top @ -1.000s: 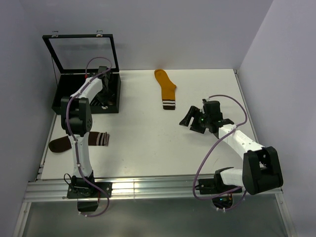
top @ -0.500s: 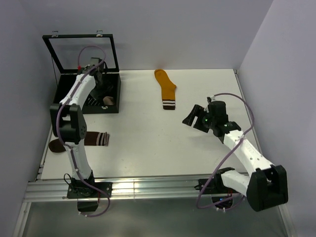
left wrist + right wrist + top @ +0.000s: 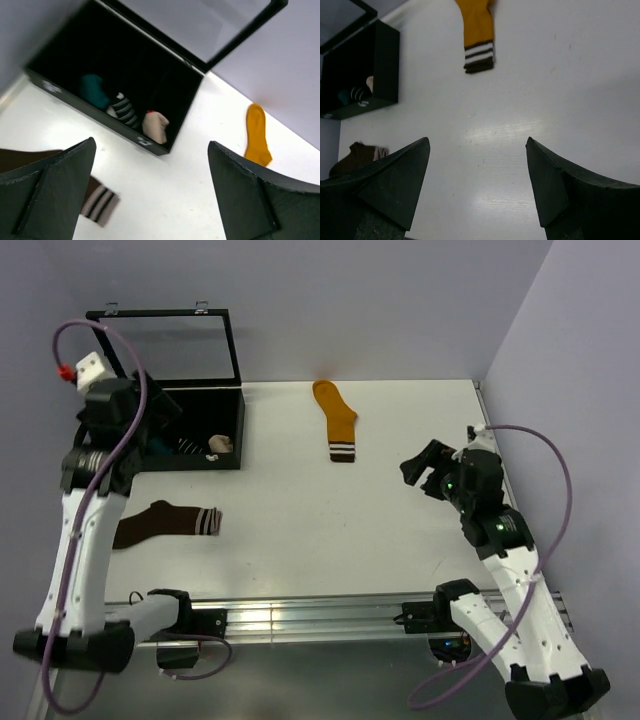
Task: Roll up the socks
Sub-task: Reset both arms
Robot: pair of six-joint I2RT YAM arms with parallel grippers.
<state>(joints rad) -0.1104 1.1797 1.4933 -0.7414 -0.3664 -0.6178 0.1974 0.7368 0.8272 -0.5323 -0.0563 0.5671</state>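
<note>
Inside the black box [image 3: 75,97] it is very dark, so the three bundled socks in there are hard to see well. They sit in a row by the box's front wall. The teal sock [image 3: 94,90] is just a dark round lump, and I cannot tell if it has a picture on it. Next to it is the striped sock [image 3: 125,111], black and white. It touches the beige sock [image 3: 156,126], which has a tiny red bit on top and lies nearest the box's right end. From above, the left arm [image 3: 85,530] covers the left part of the box. Only the beige bundle and a bit of the stripes and of the teal sock peek out.

The brown sock [image 3: 160,521] lies flat on the white table [image 3: 300,540], in front of the box. Its cuff has pale and dark stripes and points right. From above, its toe end is hidden behind the left arm. In both wrist views a black finger covers part of it.

The mustard sock [image 3: 337,420] lies flat to the right of the box, well apart from it. Its cuff has brown and white stripes. All of it shows.

The box's lid [image 3: 165,345] stands open behind the box.

The left gripper [image 3: 151,165] is up in the air by the left part of the box. Its fingers are spread wide with nothing between them. The right gripper [image 3: 477,145] is far to the right of the box, past the mustard sock. It is spread wide too and holds nothing. In the wrist views the fingers are cut off at the bottom edge.
</note>
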